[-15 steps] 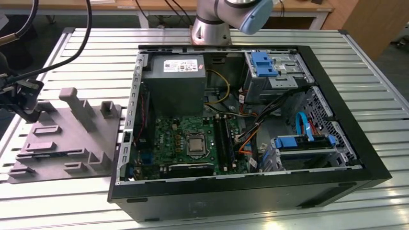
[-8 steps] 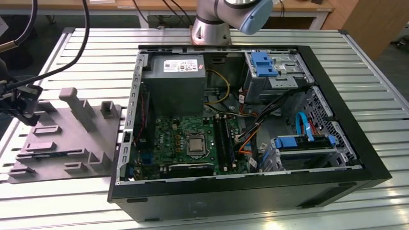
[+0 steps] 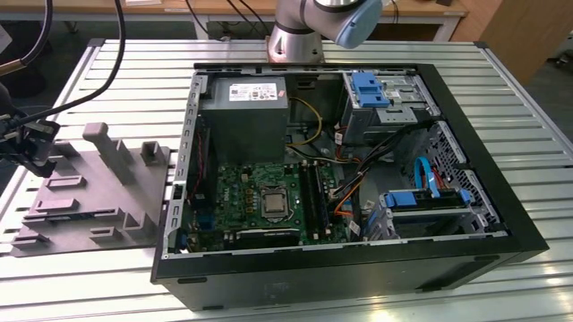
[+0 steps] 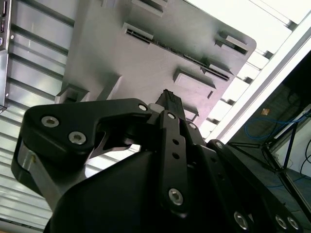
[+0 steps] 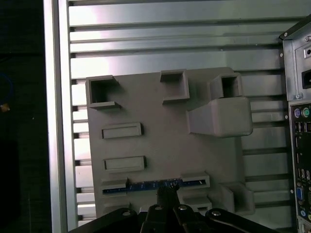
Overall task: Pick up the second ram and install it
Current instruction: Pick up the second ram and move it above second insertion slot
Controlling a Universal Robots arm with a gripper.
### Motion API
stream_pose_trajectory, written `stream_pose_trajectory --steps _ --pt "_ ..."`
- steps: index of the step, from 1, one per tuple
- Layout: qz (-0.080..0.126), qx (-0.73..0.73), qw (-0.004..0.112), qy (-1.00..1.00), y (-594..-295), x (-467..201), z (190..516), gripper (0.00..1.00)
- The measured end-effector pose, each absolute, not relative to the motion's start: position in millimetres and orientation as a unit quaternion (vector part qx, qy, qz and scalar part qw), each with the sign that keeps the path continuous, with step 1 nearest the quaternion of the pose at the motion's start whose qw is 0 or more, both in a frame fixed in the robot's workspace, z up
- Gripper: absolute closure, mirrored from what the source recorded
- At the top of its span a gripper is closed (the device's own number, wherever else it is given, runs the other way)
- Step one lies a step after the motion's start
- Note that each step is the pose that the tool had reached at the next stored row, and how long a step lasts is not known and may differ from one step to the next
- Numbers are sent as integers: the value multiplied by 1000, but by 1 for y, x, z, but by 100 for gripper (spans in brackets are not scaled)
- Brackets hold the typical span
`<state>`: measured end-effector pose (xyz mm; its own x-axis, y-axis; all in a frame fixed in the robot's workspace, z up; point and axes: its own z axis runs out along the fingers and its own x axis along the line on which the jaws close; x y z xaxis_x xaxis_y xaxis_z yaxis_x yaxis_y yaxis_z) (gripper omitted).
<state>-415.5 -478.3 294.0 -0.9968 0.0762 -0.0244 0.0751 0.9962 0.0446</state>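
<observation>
On my screen, a slatted metal table (image 3: 519,87) carries an open black computer case (image 3: 358,278) lying on its side, with the green motherboard (image 3: 241,194) exposed inside. The arm's base (image 3: 296,40) stands at the table's far edge, behind the case.

Beside the case, on the exterior view's left, sits a grey moulded fixture (image 3: 90,201) with raised blocks and narrow slots. The gripper (image 3: 40,164) hangs over the fixture's outer edge, well apart from the case.

In the first wrist view, the gripper (image 5: 167,194) is over the middle of the second ram (image 5: 141,186). This thin blue stick stands on edge in a long slot of the fixture (image 5: 160,126), away from the motherboard. In the second wrist view, the gripper (image 4: 169,99) points down at the same grey fixture (image 4: 121,63).

The gripper is together, not clamped on the stick, and does not touch it.
</observation>
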Motion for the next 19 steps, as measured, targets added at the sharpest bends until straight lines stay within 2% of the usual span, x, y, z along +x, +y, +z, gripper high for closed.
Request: stream_pose_trajectory --steps 9,19 --pt "22 35 13 999 -478 -415 294 89" --pt "23 -48 11 999 -478 -415 292 89"
